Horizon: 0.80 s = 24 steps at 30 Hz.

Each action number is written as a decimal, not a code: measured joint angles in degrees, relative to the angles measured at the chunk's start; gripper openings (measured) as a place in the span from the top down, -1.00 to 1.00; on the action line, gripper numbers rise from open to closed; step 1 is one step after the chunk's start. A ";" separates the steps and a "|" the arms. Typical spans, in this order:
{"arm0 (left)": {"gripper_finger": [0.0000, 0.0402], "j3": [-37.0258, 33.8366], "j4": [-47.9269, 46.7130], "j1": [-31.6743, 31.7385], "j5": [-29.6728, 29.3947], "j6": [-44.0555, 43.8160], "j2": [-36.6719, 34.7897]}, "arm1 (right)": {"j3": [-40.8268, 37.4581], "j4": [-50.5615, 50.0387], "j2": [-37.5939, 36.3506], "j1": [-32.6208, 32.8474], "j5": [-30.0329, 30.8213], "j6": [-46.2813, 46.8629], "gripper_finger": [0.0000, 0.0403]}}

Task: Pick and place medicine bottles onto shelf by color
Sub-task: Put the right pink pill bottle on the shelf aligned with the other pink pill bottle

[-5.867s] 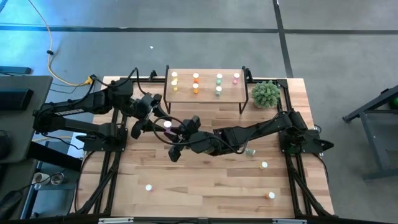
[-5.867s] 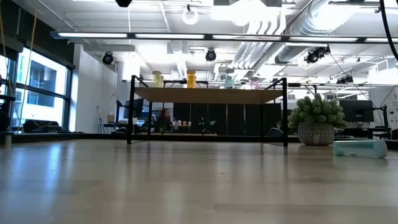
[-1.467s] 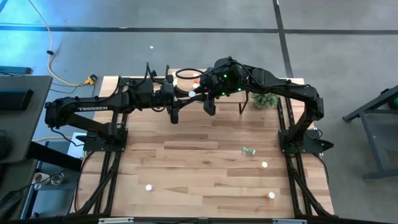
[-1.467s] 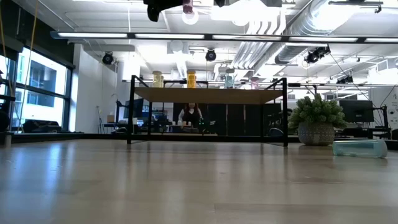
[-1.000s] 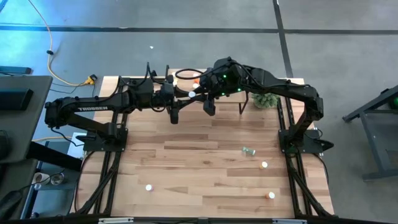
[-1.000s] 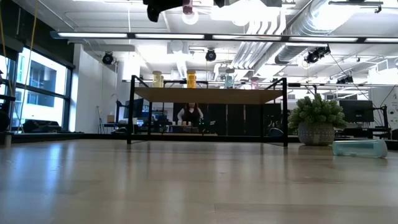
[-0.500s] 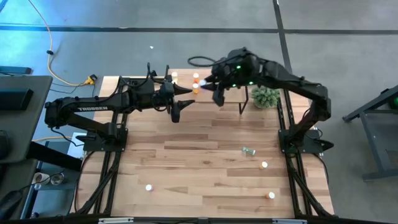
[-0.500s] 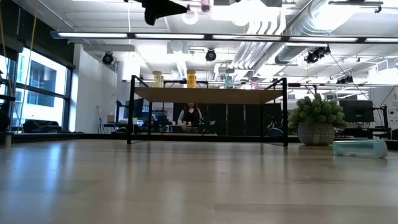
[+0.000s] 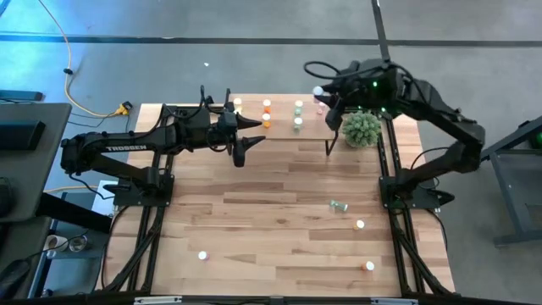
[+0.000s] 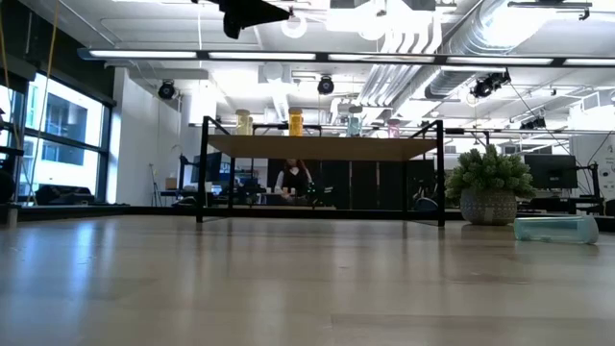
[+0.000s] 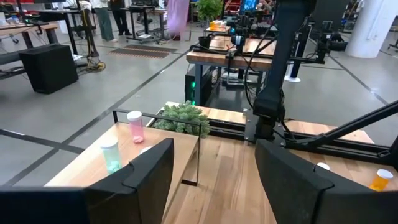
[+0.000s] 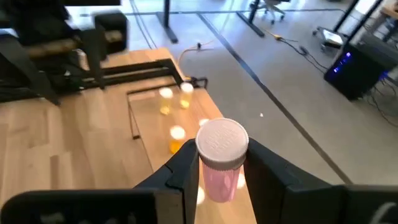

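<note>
Clamping a pink bottle (image 12: 221, 163), right gripper (image 12: 221, 171) seemingly above shelf (image 9: 284, 129).

A grey concrete floor (image 9: 254, 51) with dark seams surrounds the wooden counter (image 9: 279, 220). A yellow cable (image 9: 80, 100) trails across the floor at the upper left of the high view, beside a dark side desk (image 9: 25, 135). In the low view, tall windows (image 10: 48, 144) fill the left side, long ceiling lights (image 10: 288, 55) run across the top, and silver ducts (image 10: 423, 58) hang at the upper right. Workbenches (image 11: 236, 53) and a black cabinet (image 11: 46, 67) stand in the room beyond. A person (image 10: 291, 180) sits far back.
</note>
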 joint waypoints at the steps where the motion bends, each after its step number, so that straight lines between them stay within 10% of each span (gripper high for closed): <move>1: -0.07 0.00 0.02 0.00 -0.01 -0.02 0.00 | -4.08 2.56 -1.89 -0.55 0.00 0.47 0.53; 10: -0.06 0.00 0.08 0.00 -0.20 0.00 0.00 | -35.08 27.42 -17.12 -5.66 -0.02 6.38 0.53; 24: -0.06 0.00 0.09 0.00 -0.61 0.01 0.00 | -56.51 46.59 -19.85 -6.18 1.01 6.14 0.53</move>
